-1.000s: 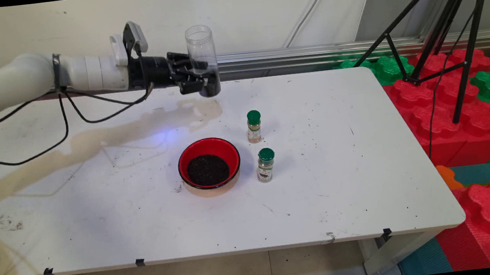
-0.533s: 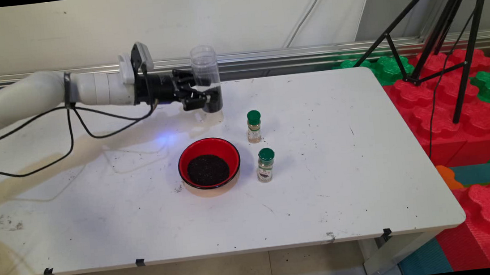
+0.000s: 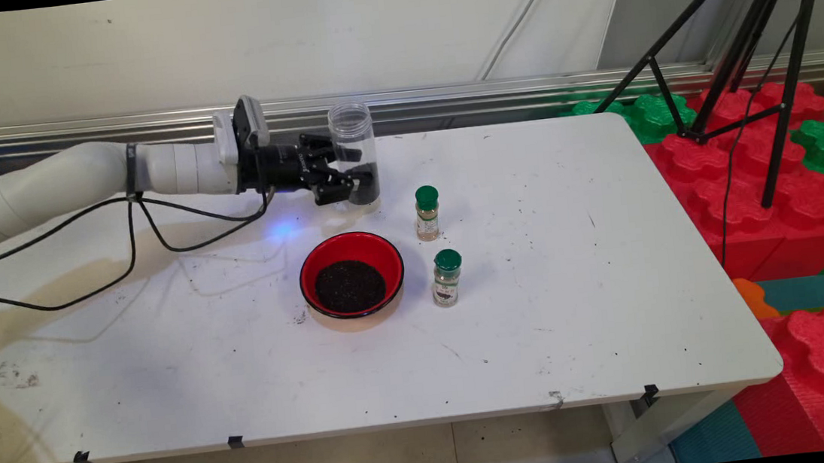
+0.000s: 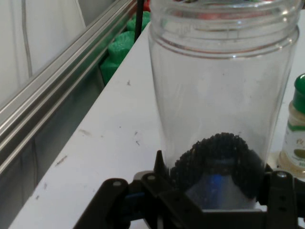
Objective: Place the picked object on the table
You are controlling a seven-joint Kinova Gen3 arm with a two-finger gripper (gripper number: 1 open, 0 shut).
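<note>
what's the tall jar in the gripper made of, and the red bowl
The jar: clear plastic probably, maybe glass; the wall shows straight through it. The bowl: glossy, red inside with a black rim, likely plastic or lacquered; I can't tell which.

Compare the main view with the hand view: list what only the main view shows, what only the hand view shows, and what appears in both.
Only the main view shows the red bowl of dark grains, the nearer spice jar, most of the black tripod and most of the red and green foam blocks right of the table.

Only the hand view shows, close up, the dark grains left at the bottom of the clear jar.

Both show the gripper shut on the upright, lidless clear jar, the white table, the metal rail behind it, and the farther green-capped spice jar.
</note>
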